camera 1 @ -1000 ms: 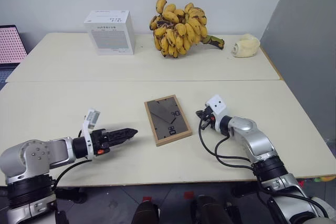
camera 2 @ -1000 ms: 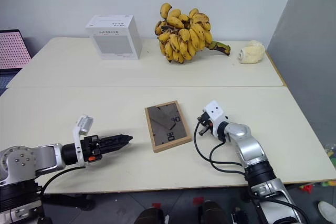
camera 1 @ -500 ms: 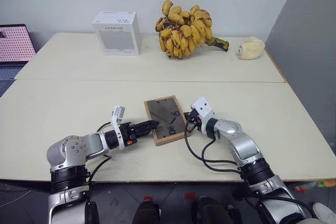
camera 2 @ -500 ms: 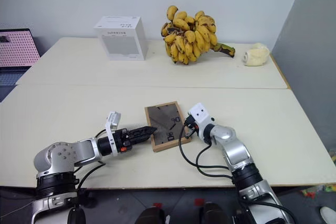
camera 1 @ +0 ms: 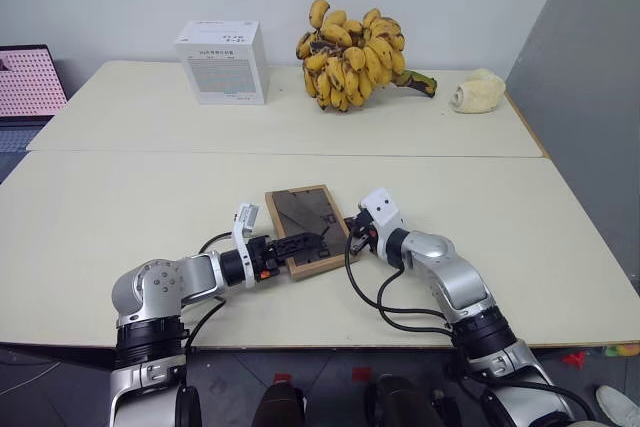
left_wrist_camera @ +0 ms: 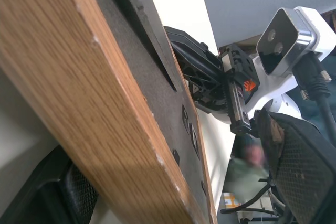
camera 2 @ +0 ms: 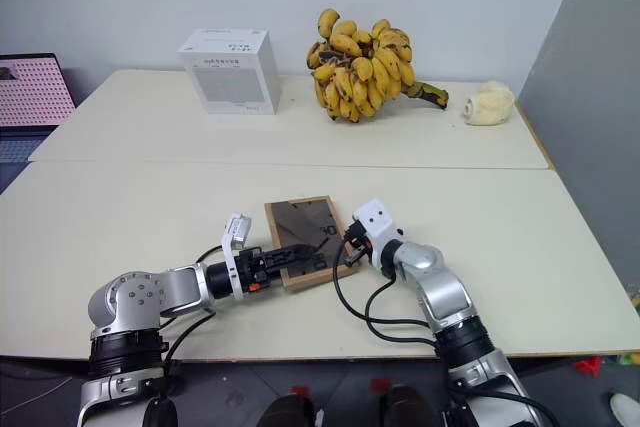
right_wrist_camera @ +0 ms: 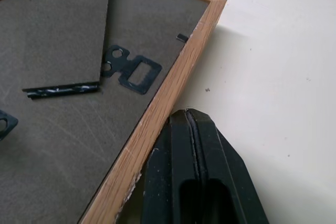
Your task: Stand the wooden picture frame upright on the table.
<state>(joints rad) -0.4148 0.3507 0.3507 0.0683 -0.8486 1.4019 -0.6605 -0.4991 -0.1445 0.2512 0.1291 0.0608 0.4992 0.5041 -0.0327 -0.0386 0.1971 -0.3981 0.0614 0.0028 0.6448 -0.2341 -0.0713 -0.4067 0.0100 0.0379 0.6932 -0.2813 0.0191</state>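
A: What surrounds you?

B: A white wall behind a cream-beige table [camera 1: 120, 197] with a seam line running across it. Along the far edge stand a white box [camera 1: 221, 61] at eleven o'clock, a bunch of bananas [camera 1: 352, 54] at twelve, and a pale lumpy object [camera 1: 474, 90] at one. A pink dotted panel [camera 1: 28, 82] shows at the far left.

A: And the wooden picture frame?

B: The wooden picture frame [camera 1: 300, 215] lies near the middle of the table on my side of the seam, dark grey back panel up, between my two grippers.

A: Your left gripper?

B: My left gripper [camera 1: 302, 244] sits at the frame's seven o'clock corner, fingers spread wide. From my left wrist the wooden edge runs between them, one finger [left_wrist_camera: 299, 171] above the back panel and the other below the wood. Whether they press on it, I cannot tell.

A: The right one?

B: My right gripper [camera 2: 347, 247] has its fingers pressed fully together, holding nothing. Its tip touches the frame's edge at four o'clock, as my right wrist shows.
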